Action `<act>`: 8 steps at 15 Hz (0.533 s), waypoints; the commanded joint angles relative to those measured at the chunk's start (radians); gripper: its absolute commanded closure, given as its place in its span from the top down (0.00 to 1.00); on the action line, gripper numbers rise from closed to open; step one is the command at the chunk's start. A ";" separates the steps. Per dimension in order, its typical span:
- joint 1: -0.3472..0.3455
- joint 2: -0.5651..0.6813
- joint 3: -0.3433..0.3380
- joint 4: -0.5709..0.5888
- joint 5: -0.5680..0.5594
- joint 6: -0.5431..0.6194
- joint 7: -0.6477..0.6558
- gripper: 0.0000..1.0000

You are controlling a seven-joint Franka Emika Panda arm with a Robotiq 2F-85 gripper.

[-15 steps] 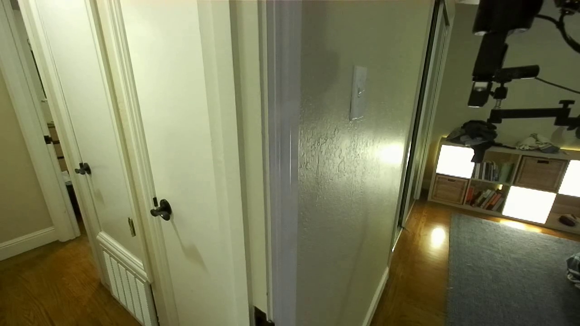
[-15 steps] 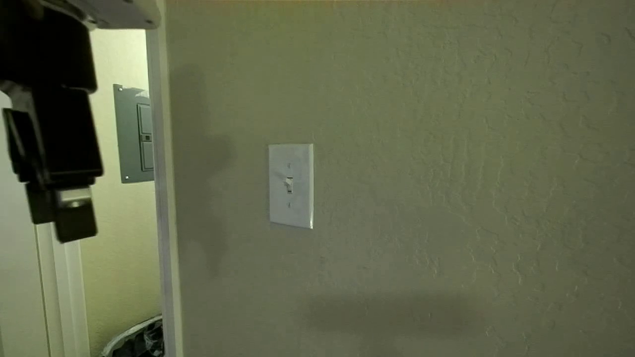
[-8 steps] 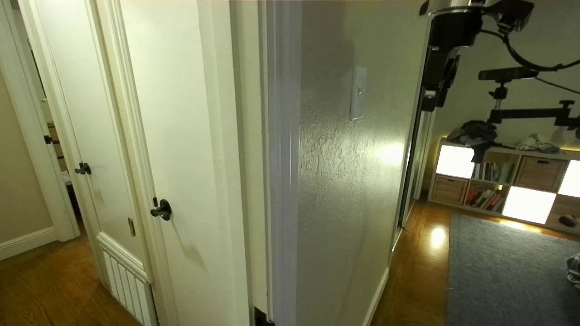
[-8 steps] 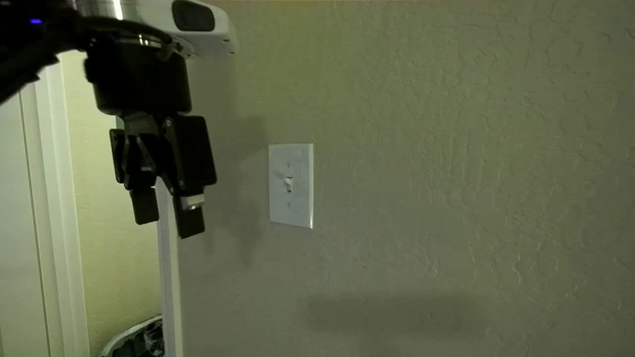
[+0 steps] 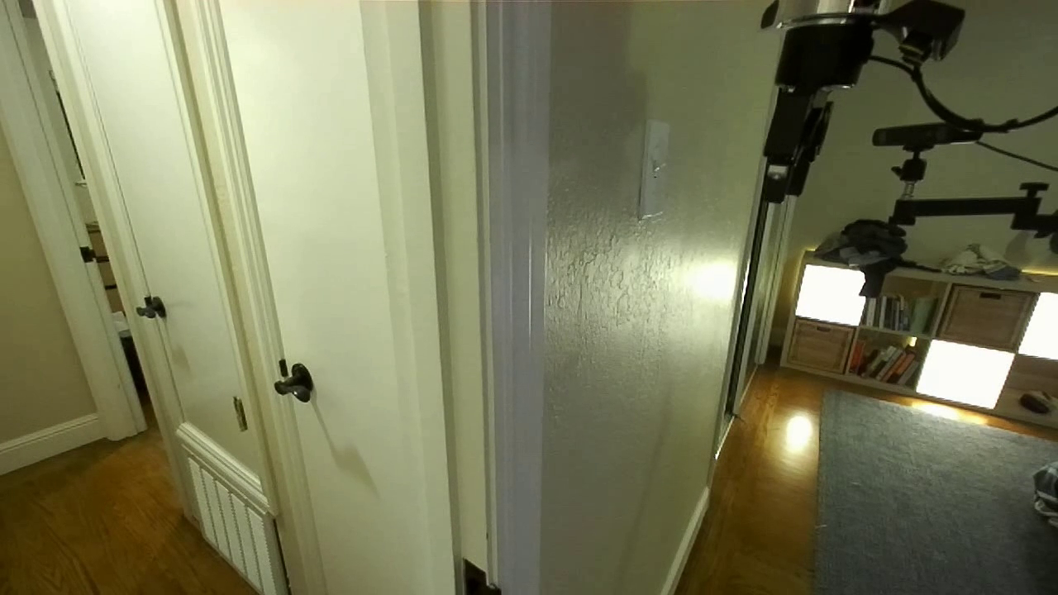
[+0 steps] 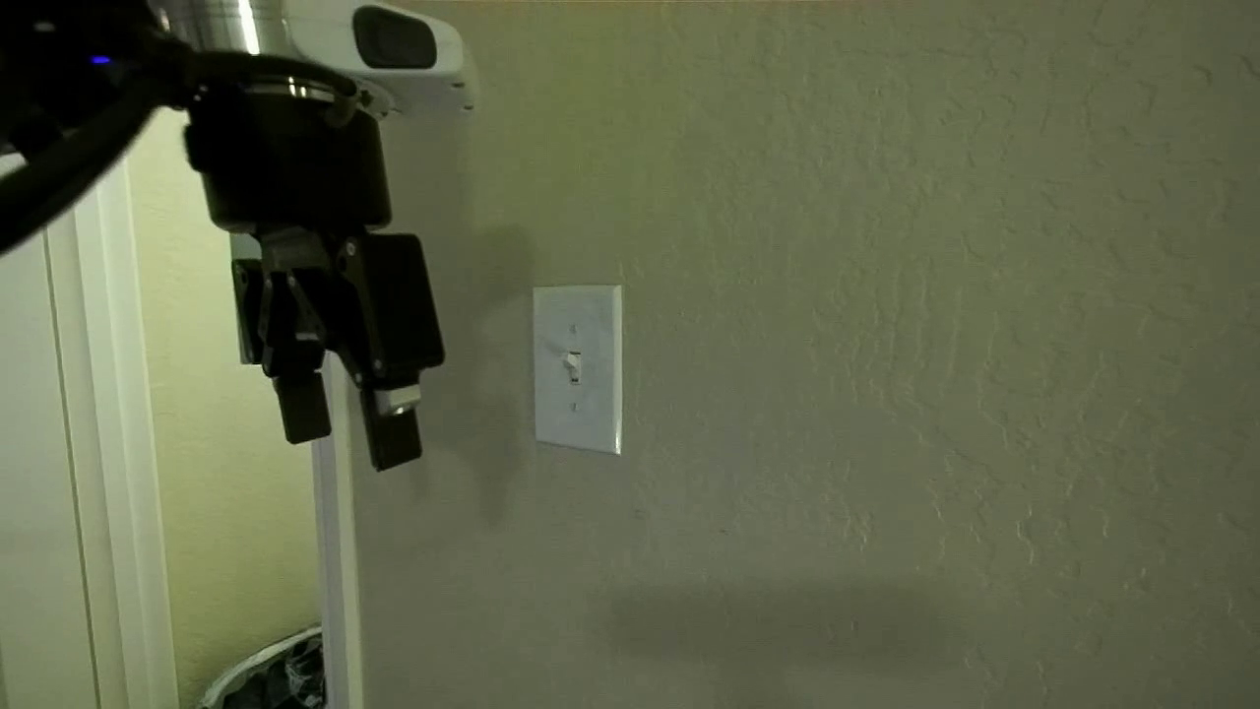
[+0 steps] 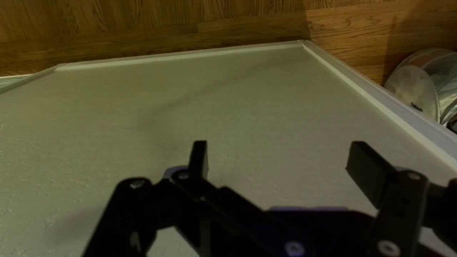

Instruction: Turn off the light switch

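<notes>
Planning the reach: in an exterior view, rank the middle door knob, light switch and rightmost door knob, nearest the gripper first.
1. Light switch: left of the gripper.
2. Rightmost door knob: lower, farther left.
3. Middle door knob: farther left still.

Over the last second my gripper has advanced toward the light switch in both exterior views. My shadow has shifted to just beside the light switch. The grey panel is now mostly hidden behind me. My fingers, previously overlapping in view, now show apart; there is no change in their spacing.
</notes>
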 commanded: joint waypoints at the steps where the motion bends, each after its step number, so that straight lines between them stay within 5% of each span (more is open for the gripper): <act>1: -0.006 0.044 -0.011 0.039 0.014 0.084 -0.036 1.00; 5: -0.009 0.083 -0.013 0.093 0.012 0.144 -0.047 1.00; 6: -0.010 0.089 -0.014 0.106 0.016 0.153 -0.051 0.83; 8: -0.011 0.099 -0.014 0.130 0.022 0.177 -0.052 0.67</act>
